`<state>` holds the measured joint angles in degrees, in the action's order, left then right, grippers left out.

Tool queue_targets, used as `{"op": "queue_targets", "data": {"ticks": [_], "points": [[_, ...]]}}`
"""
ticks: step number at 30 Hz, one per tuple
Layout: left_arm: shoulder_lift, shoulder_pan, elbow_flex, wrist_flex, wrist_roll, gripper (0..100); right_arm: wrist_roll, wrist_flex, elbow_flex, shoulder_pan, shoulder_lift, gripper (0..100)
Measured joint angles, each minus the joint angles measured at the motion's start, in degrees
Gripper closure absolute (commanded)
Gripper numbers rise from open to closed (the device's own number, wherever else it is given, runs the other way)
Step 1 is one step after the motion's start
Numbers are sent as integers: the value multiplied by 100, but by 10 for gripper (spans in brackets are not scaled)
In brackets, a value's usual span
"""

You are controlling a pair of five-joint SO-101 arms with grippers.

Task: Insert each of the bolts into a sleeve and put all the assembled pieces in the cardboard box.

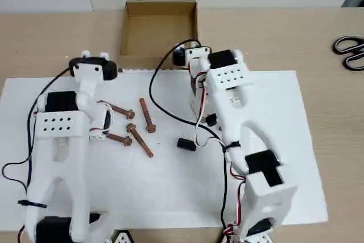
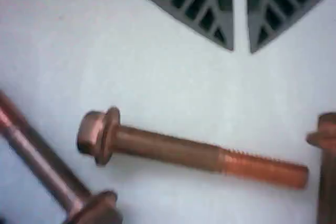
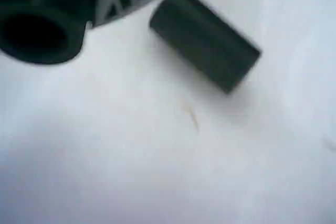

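Note:
Several copper bolts lie on the white sheet: one bolt [image 1: 122,110], a second bolt [image 1: 147,115] and two more bolts [image 1: 129,139] near the left arm. My left gripper [image 1: 106,124] hangs just above them, its grey ribbed fingers [image 2: 218,17] almost together with nothing between; one bolt [image 2: 184,148] lies right below the tips. My right gripper [image 1: 210,119] is low over the sheet's middle, shut on a black sleeve [image 3: 37,30] whose bore faces the camera. A second black sleeve [image 1: 186,144] [image 3: 205,45] lies on the sheet close by. The cardboard box [image 1: 128,27] stands open at the back.
The white paper sheet [image 1: 170,197] covers the wooden table; its front half is bare. Scissors [image 1: 350,49] lie at the far right edge. Black cables [image 1: 156,83] loop from the right arm across the sheet near the box.

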<state>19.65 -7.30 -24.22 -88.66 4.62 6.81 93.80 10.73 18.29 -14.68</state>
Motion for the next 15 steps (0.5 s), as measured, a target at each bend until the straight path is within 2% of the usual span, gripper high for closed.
{"op": "queue_targets", "data": {"ticks": [7,15], "points": [[-18,9,879,-141,-255,994,26,299,0,-756,343,995],[-62,308,985,-53,-343,994,26,325,0,-1451,677,995]]}}
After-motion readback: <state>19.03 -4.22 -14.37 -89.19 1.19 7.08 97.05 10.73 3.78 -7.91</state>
